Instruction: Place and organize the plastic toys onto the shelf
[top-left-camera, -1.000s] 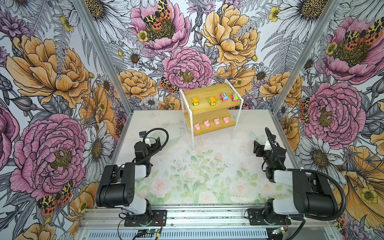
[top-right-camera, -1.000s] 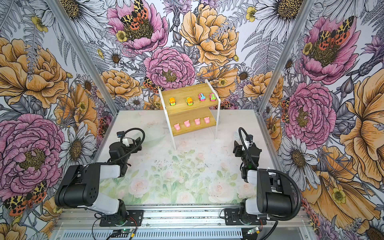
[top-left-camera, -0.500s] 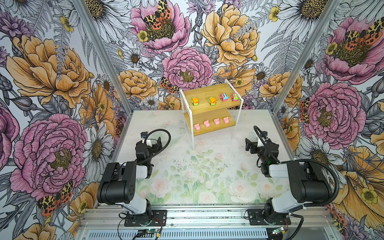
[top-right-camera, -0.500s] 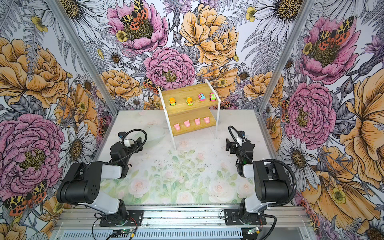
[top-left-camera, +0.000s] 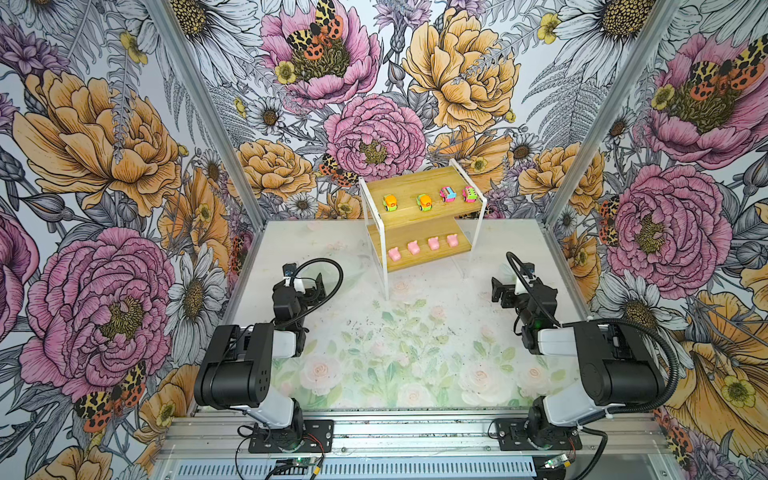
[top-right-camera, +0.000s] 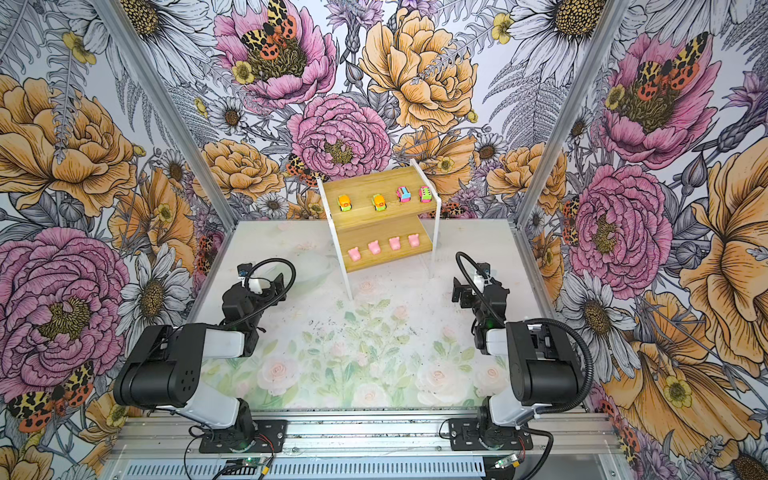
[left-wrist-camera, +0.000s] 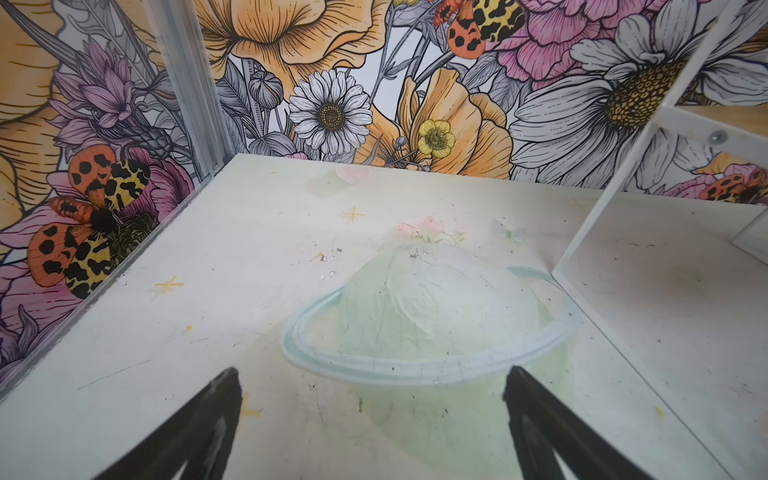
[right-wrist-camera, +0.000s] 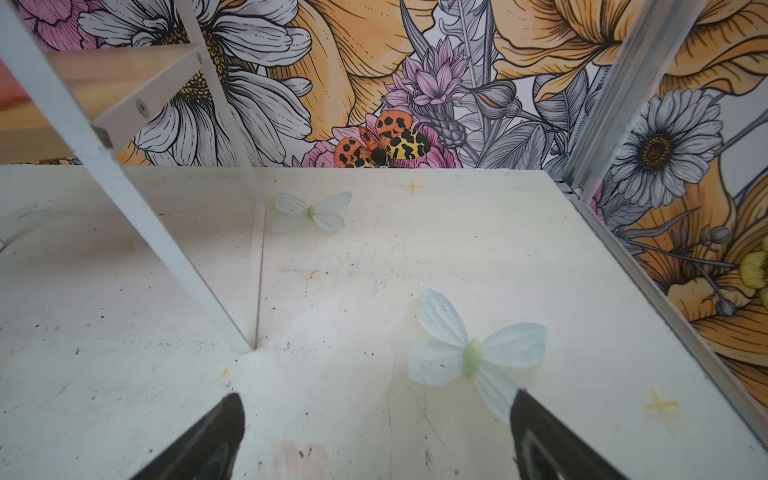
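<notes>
In the wrist views you get only the two black fingertips of each claw, cut off by the picture's edge. The left claw (left-wrist-camera: 372, 374) stands spread wide over bare surface (left-wrist-camera: 208, 291). The right claw (right-wrist-camera: 377, 395) is just as wide, with only the surface between its tips. In both top views the wrist cameras and looped cables (top-left-camera: 337, 270) cover much of each claw, so you cannot read the jaws there.

The shelf (top-left-camera: 419, 230) stands at the far side of the surface, near the back wall. All eight toys sit on it. Two orange-and-green cars (top-left-camera: 390, 202) and two pink cars (top-left-camera: 447, 194) line the upper board, and four pink pigs (top-left-camera: 414, 248) line the lower one. They are too small for you to make out finer detail. The wrist views catch only a white leg (left-wrist-camera: 615, 178) and an edge of board. A pink blur at the edge of the right wrist view cannot be identified.

Compared with a second ago, the right claw has shifted toward the middle of the surface. The left arm has barely moved, and the toys lie as they did.
</notes>
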